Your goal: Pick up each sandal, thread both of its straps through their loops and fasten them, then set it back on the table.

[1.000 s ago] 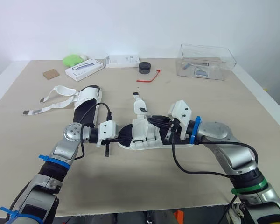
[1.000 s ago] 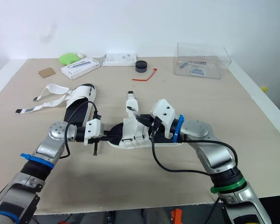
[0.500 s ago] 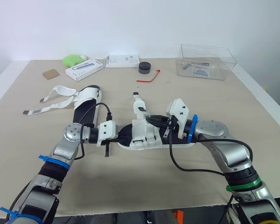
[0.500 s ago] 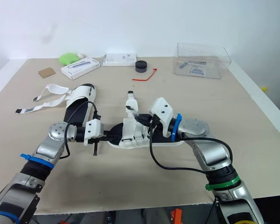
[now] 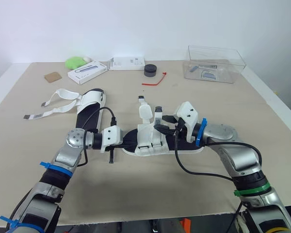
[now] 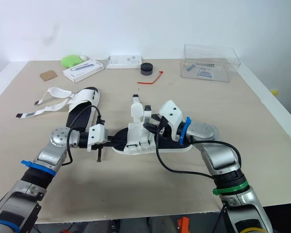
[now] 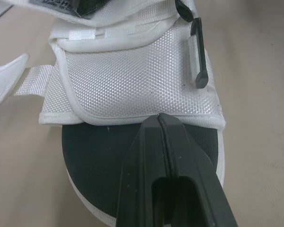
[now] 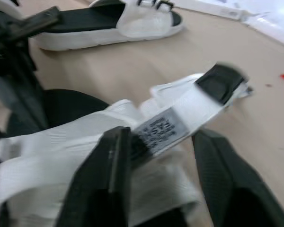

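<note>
The near sandal [image 5: 155, 141] has a black footbed and white straps in a fine woven grid. One strap [image 8: 180, 118] carries a white label with black print and ends in a black tab. The far sandal [image 5: 89, 109] is black and white too. The left gripper [image 7: 158, 118] and right gripper [image 8: 162, 135] are black. The counter [image 5: 136, 194] is plain beige. The lump [image 5: 76, 61] is green, the box [image 5: 87, 72] white, the puck [image 5: 150, 71] black, the tie [image 5: 154, 80] red and the card [image 5: 52, 76] brown.

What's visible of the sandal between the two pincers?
The sandal has a white woven upper, black footbed and white sole. It lies flat on the table, lengthwise across the robot's front. Two straps stand up unfastened, and the labelled strap sits inside the open right pincer. The shut left pincer sits over the footbed at the other end.
</note>
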